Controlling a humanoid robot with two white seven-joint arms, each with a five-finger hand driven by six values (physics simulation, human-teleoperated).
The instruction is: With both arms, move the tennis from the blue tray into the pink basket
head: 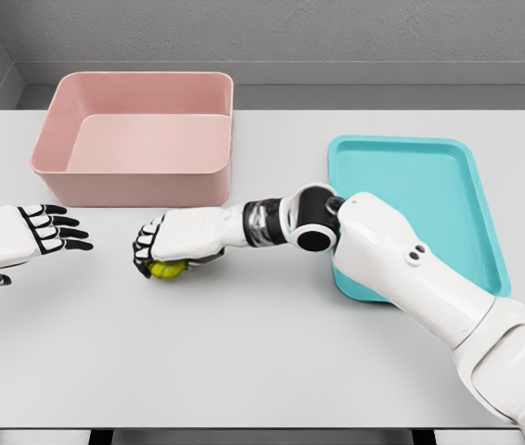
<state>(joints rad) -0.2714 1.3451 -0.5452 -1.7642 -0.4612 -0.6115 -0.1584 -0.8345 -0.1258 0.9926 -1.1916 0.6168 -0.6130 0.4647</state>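
- Small yellow-green tennis ball (167,270) sits on the white tabletop (272,362), left of centre, just in front of the pink rectangular plastic basket's (137,139) front wall, outside both containers.
- Right hand (172,243) reaches across from the right w/ palm down over the ball, fingers curled round its top and sides; ball shows only under the hand.
- Left hand (35,234) hovers near the tabletop's left edge, fingers spread wide & relaxed, holding nothing, pointing toward the ball; clear gap btwn the hands.
- Basket stands at the far-left part of the tabletop.
- Shallow blue-teal rectangular tray (420,199) lies near the right edge; right forearm crosses over its left and front edges.
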